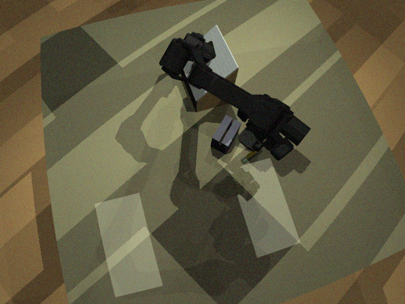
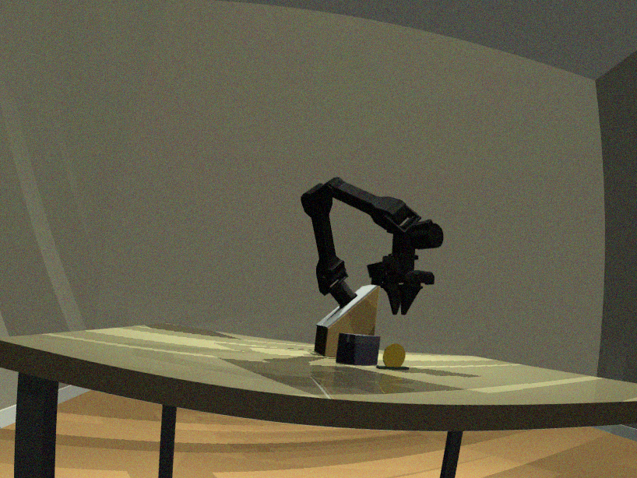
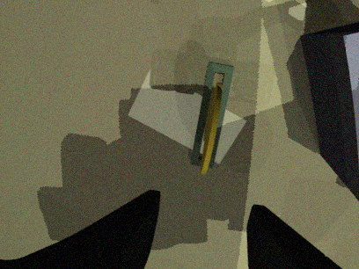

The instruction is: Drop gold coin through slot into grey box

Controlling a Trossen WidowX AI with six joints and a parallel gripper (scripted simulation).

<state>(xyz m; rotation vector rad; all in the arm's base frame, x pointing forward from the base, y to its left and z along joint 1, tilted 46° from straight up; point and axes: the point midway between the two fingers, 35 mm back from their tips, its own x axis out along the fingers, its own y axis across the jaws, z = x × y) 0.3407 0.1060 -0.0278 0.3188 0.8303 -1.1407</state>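
The robot's jaws [image 2: 404, 307] hang partly parted and grasping nothing, above the gold coin [image 2: 394, 355], which stands on edge in its green holder [image 3: 213, 113] on the bench [image 2: 154, 355], apparently just right of the slotted box [image 2: 358, 349].

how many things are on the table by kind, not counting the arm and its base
gold coin: 1
dark-green holder: 1
grey box with slot: 1
total: 3
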